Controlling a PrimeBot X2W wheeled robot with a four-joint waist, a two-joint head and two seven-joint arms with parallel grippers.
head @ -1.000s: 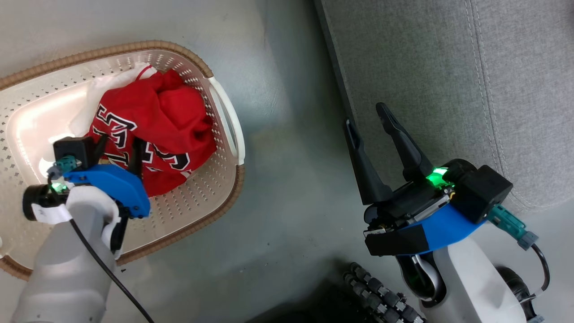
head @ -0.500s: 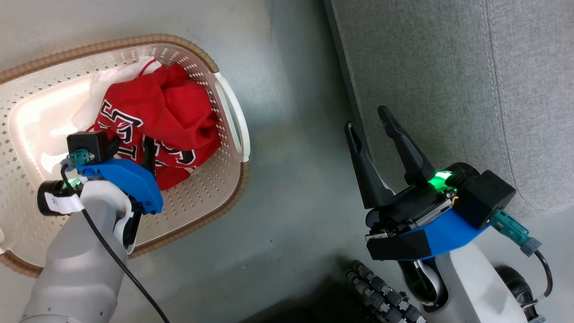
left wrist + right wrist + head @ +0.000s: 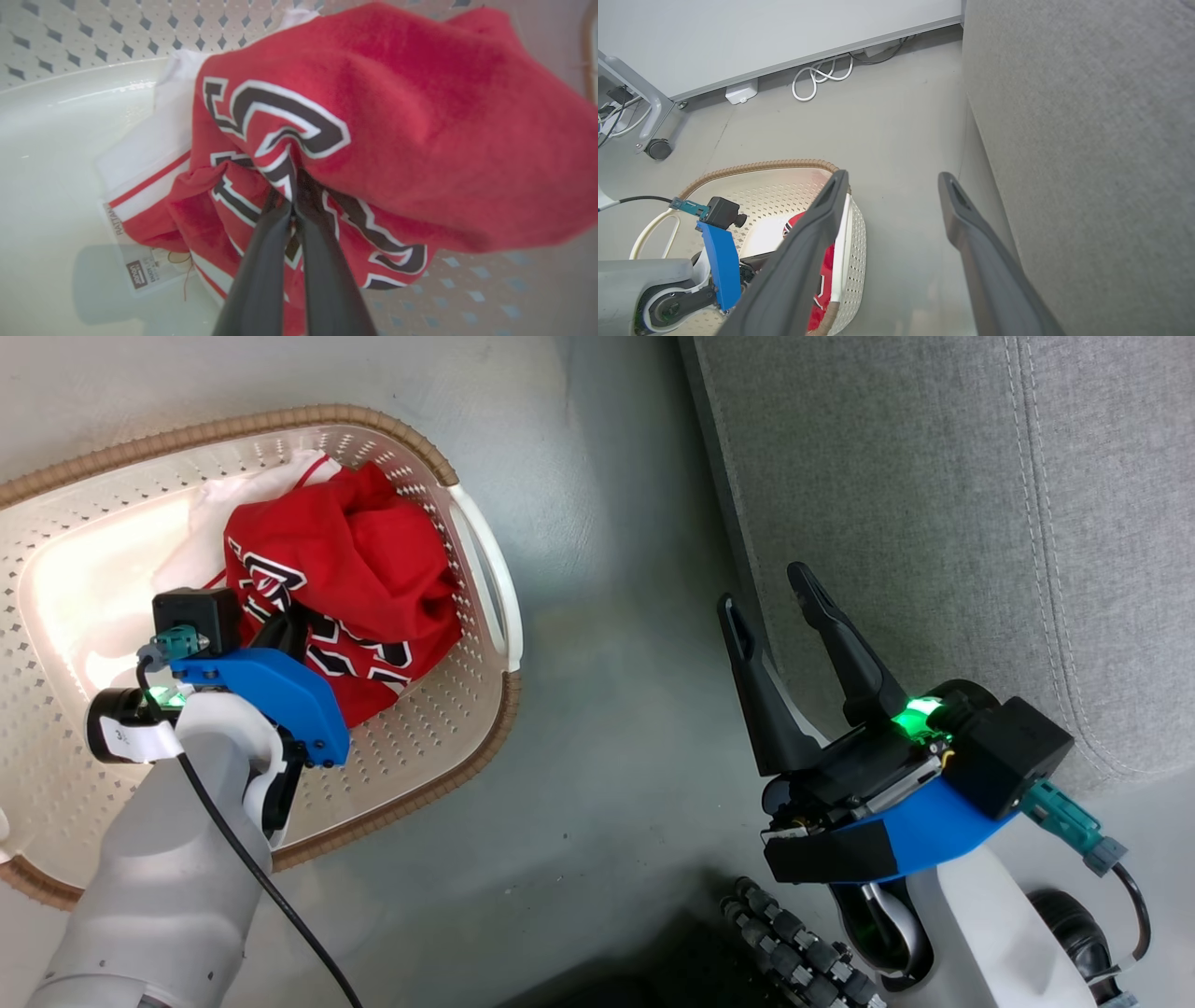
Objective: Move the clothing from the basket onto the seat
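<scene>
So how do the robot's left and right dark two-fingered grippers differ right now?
The left gripper is shut on the crumpled red lettered clothing; the right gripper is open and empty. The left reaches into the cream perforated plastic basket; the right hangs by the grey fabric seat. Both have the same long dark fingers.

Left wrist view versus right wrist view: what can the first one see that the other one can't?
Left wrist view: the left pincer pinched shut on the red clothing, right at its lettering, plus a paper tag. Right wrist view: the open right pincer, the grey seat, a white cable and a wheel. Both: the basket with the red clothing inside.
</scene>
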